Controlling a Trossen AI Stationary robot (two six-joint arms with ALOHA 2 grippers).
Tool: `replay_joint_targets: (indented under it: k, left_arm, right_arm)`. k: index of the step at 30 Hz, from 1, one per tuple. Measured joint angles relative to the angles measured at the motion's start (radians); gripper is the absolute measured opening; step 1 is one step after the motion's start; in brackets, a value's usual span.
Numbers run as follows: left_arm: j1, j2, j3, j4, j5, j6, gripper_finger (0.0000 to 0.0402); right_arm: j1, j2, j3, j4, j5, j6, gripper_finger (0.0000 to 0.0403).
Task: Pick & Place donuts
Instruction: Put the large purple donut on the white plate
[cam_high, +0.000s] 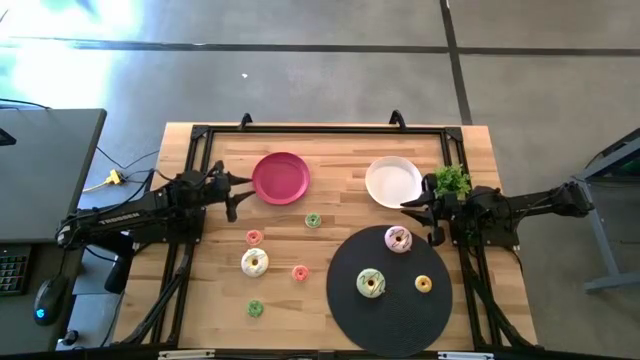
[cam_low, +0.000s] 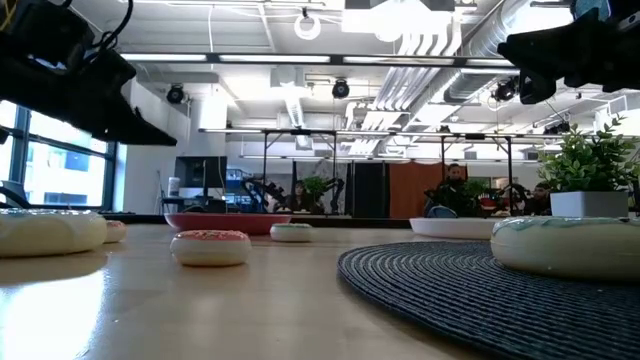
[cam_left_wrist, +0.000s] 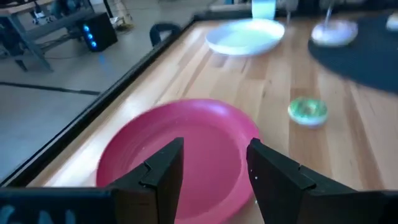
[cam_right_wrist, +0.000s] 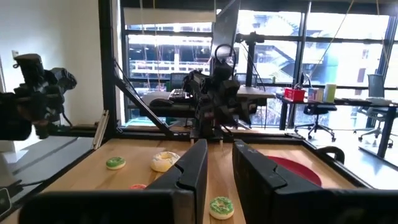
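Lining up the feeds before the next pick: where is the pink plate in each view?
High view: pink plate at the table's far side, left of centre.
Low view: plate seen edge-on, left of centre.
Left wrist view: plate fills the foreground.
Right wrist view: plate, only part showing.
Shared landmark: the small green donut beside it.

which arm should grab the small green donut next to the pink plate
Left, probably. The left gripper hovers open by the pink plate, and the small green donut lies just past it. The right gripper sits farther off, near the white plate.
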Motion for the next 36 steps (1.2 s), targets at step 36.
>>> replay_joint_targets:
  k: [36]
  left_arm:
    - [0.000,0.003,0.005,0.316,-0.102,-0.332,0.0168]
  right_arm:
    - [0.003,0.716,0.323,-0.763,-0.086,0.601,0.0209]
